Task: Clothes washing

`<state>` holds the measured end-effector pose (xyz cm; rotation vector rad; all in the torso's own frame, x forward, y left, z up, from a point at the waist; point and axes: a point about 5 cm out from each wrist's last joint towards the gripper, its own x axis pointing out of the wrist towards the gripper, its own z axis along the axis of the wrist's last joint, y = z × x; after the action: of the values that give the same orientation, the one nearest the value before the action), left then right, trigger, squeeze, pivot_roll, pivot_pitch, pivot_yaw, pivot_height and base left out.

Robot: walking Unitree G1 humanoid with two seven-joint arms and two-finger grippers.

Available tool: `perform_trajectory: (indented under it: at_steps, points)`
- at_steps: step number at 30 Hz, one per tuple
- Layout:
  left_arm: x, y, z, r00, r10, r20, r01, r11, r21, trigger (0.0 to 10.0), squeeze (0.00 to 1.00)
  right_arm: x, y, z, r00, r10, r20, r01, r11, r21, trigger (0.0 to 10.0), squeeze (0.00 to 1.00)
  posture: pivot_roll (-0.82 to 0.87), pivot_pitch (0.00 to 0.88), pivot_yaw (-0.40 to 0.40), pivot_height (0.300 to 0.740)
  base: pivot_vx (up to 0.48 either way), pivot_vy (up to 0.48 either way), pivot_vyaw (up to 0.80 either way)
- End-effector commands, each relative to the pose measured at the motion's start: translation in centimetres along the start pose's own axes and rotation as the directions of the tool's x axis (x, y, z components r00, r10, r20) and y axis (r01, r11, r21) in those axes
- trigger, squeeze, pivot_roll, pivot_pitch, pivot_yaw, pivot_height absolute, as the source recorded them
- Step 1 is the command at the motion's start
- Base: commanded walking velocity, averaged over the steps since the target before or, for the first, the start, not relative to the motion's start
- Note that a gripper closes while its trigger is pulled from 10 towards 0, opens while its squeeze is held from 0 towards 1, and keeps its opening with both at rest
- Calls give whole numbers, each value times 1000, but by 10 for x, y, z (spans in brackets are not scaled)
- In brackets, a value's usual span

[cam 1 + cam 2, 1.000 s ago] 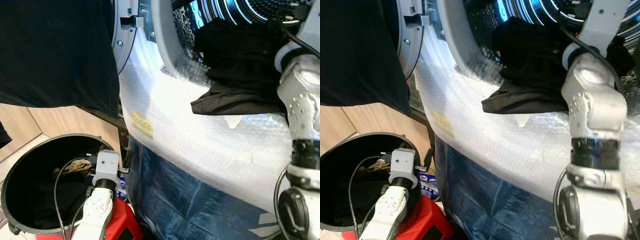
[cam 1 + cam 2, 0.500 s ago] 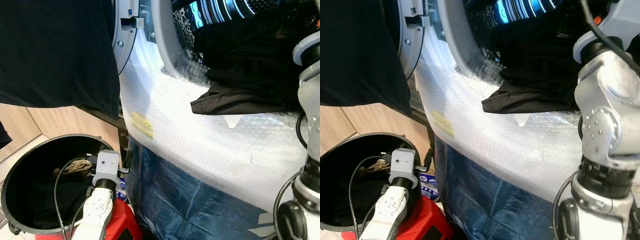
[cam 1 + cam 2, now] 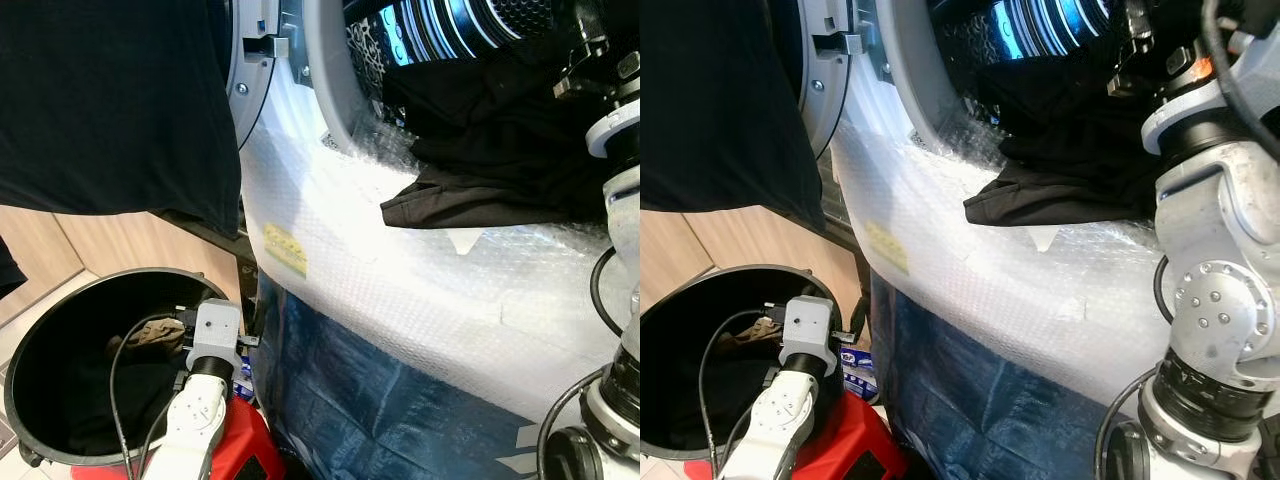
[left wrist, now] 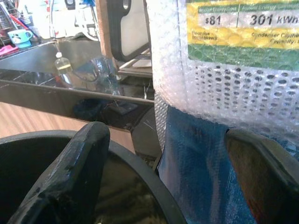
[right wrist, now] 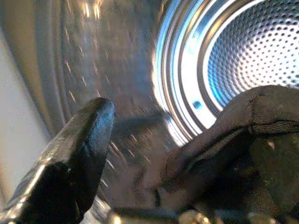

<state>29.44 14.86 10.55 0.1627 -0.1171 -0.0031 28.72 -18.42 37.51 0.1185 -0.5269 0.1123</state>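
The black garment (image 3: pixel 480 150) lies half in, half out of the washer (image 3: pixel 400 290): its bulk is heaped in the drum (image 5: pixel 247 60) mouth, and a folded hem hangs out over the bubble-wrapped lip toward the robot. Its long axis runs from that hanging hem back and up into the drum — the way it must go.

The right gripper (image 5: pixel 187 140) is raised at the upper right of the door opening, above and slightly behind the heap. In the right wrist view its fingers (image 5: pixel 84 140) are spread wide, with dark cloth bunched against the far one. Whether it has any real hold on the cloth I cannot tell — it looks draped rather than pinched. The hem lies below and to the left of this gripper, nearer the front lip.

The left gripper (image 4: pixel 163 172) hangs low over the rim of the black bin (image 3: pixel 60 310) beside the washer's left corner, fingers apart and holding nothing. Some clothes lie in the bin's bottom.

The right arm is far nearer the garment. My judgement: the next push should come down on the hem and drive it inward along that axis.
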Motion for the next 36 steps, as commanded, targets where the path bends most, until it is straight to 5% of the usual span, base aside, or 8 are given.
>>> perform_trajectory:
  at_steps: [1, 2, 4, 9, 10, 19, 21, 36]
  points:
    - [1, -2, 3, 1000, -10, 10, 10, 1000, -2, 10000, 0, -1, -5, -12, 996, -43, -81, 36, 996, -87, 10000, 122, -25, 70, -85, 740, 0, 0, 0]
    - [2, -1, 3, 1000, -8, 9, 8, 1000, -1, 10000, 0, -2, -11, -19, 988, -89, -123, 71, 986, -148, 10000, 839, -25, 77, -85, 740, 0, 0, 0]
    - [2, -1, 2, 1000, -8, 7, 8, 1000, 1, 10000, 0, -6, -23, -27, 970, -178, -167, 138, 964, -228, 10000, 1000, -25, 77, -85, 740, 0, 0, 0]
    - [1, 0, 2, 1000, -6, 3, 6, 1000, 3, 10000, 0, -12, -33, -28, 958, -229, -171, 175, 943, -282, 10000, 1000, -33, 92, -85, 740, 0, 0, 0]
    - [1, 0, 2, 1000, -5, 3, 5, 1000, 2, 10000, 0, -14, -29, -25, 965, -200, -169, 141, 941, -308, 10000, 0, -36, 95, -85, 740, 0, 0, 0]
    - [3, 0, 2, 1000, -6, 4, 6, 1000, -1, 10000, 0, -27, -26, -7, 987, -101, -128, 80, 983, -163, 10000, 0, -45, 103, -82, 740, 0, 0, 0]
    - [3, -1, 2, 1000, -12, 1, 12, 1000, -2, 10000, 0, -35, -11, 1, 992, 59, -115, -71, 992, -101, 10000, 0, -57, 108, -79, 740, 0, 0, 0]
    - [5, -4, 3, 1000, -23, 4, 23, 1000, -7, 10000, 0, -60, -22, -14, 921, 136, -366, -245, 931, -269, 10000, 0, -61, 101, -74, 740, 0, 0, 0]
